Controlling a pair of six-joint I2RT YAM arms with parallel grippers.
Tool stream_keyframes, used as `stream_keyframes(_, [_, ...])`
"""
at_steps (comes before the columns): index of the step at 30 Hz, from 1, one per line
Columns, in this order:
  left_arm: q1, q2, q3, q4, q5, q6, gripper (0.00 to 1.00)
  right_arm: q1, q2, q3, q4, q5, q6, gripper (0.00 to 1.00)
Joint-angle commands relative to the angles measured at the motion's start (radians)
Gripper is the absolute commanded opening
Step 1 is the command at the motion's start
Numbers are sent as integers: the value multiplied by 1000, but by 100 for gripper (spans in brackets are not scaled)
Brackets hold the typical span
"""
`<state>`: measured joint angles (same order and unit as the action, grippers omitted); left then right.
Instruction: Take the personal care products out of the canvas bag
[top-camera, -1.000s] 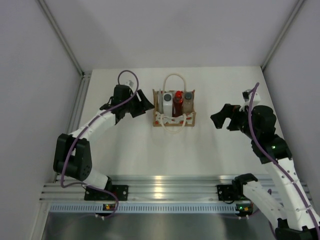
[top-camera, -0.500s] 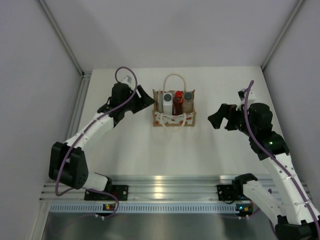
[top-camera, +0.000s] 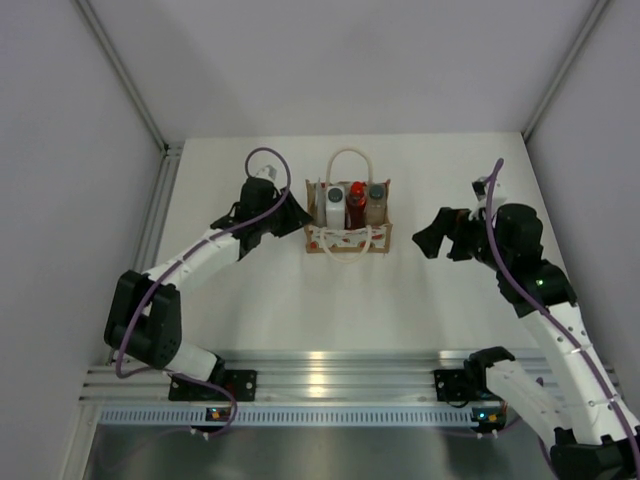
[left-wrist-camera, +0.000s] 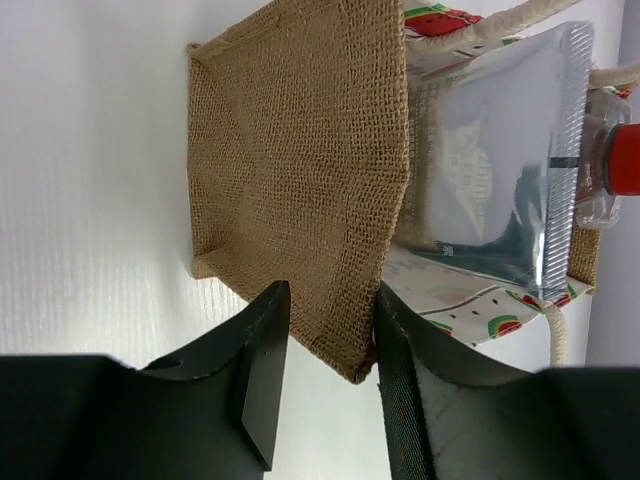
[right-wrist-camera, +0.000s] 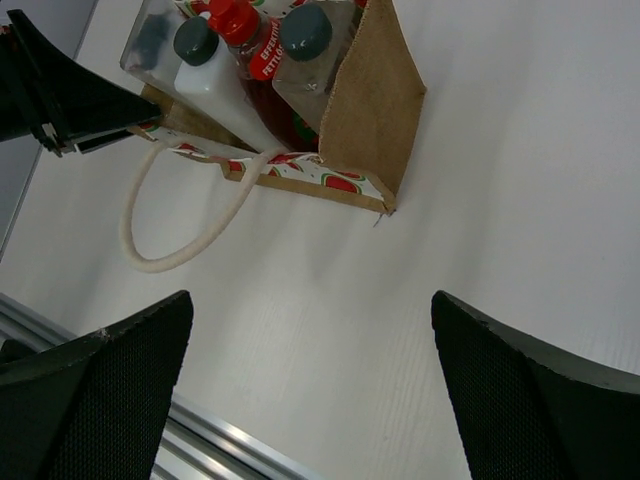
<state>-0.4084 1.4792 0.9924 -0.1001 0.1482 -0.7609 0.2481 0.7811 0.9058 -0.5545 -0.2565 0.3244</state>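
The canvas bag (top-camera: 348, 238) stands upright at the table's far middle. It holds the white-grey squeeze tube (top-camera: 333, 205), the red bottle (top-camera: 356, 206) and the pale bottle with a dark grey cap (top-camera: 376, 203). My left gripper (top-camera: 297, 216) is at the bag's left end. In the left wrist view its open jaws (left-wrist-camera: 325, 380) straddle the lower corner of the burlap side wall (left-wrist-camera: 300, 170), and the tube (left-wrist-camera: 500, 150) shows behind. My right gripper (top-camera: 433, 238) is open and empty, right of the bag. The right wrist view shows the bag (right-wrist-camera: 375, 110) and the red bottle (right-wrist-camera: 245, 45) ahead of the wide-open jaws (right-wrist-camera: 310, 390).
A cream rope handle (right-wrist-camera: 165, 235) lies on the table in front of the bag, another arches behind (top-camera: 347, 157). An aluminium rail (top-camera: 320, 372) runs along the near edge. Grey walls (top-camera: 90, 200) close in the left, right and back sides.
My left gripper has moved right, up to the bag's left end, with its jaws around the side wall's corner. My right gripper has shifted slightly left. The bag and products have not moved.
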Motion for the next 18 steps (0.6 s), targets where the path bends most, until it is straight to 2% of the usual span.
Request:
stream_keyframes(1, [-4, -2, -21, 42, -36, 6, 43, 10, 1, 65, 31, -26, -7, 99])
stream_keyframes(2, [-7, -2, -24, 42, -36, 9, 43, 14, 4, 68, 33, -27, -7, 99])
stream_keyframes(6, [-24, 13, -37, 43, -41, 9, 30, 48, 47, 91, 96, -102, 31, 98])
stream_keyframes(7, [-27, 15, -40, 43, -45, 8, 24, 69, 88, 108, 122, -90, 41, 97])
stream_keyframes(8, [-30, 16, -46, 45, -61, 3, 21, 135, 118, 161, 119, -58, 48, 94])
stream_keyframes(12, [-44, 6, -54, 43, -99, -34, 0, 353, 305, 339, 62, 245, 44, 84])
stream_keyframes(16, [-47, -36, -86, 43, -200, -133, 0, 527, 539, 520, 56, 437, 79, 74])
stream_keyframes(18, [-53, -45, -93, 42, -228, -155, 0, 569, 621, 585, 53, 512, 79, 71])
